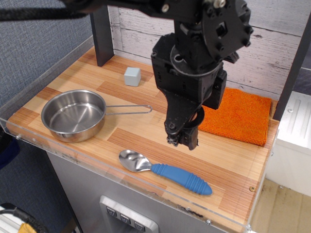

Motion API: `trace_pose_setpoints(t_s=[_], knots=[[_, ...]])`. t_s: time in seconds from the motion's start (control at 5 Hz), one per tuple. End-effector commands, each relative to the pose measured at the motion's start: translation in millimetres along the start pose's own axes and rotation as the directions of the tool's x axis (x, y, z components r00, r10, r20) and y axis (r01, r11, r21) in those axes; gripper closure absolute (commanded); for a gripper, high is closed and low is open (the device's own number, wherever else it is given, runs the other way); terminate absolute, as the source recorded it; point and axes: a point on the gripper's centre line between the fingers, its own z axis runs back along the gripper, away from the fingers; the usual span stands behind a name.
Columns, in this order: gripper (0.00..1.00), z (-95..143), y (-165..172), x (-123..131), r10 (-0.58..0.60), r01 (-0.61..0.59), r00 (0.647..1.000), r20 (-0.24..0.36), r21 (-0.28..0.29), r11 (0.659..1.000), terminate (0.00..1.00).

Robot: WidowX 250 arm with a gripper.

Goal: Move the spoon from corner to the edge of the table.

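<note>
Spoon (164,170) flat at front edge of bench (146,138), just inside rim, handle pointing right. Claw (182,141) above, clear of spoon, holding nothing; open or closed: cannot tell. Probably placed already; best lift straight up, avoid nudging handle.

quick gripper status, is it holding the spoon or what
Gripper: holding nothing, raised above the table; open or shut cannot be told from this view. The spoon lies free near the front edge.
</note>
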Motion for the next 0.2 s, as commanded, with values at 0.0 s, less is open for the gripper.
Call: trace_pose_setpoints(t_s=[0.0], knots=[[0.00,8.5,-14.0,-1.3,0.010,-0.010,1.000,-0.010,-0.032,0.999,1.00]])
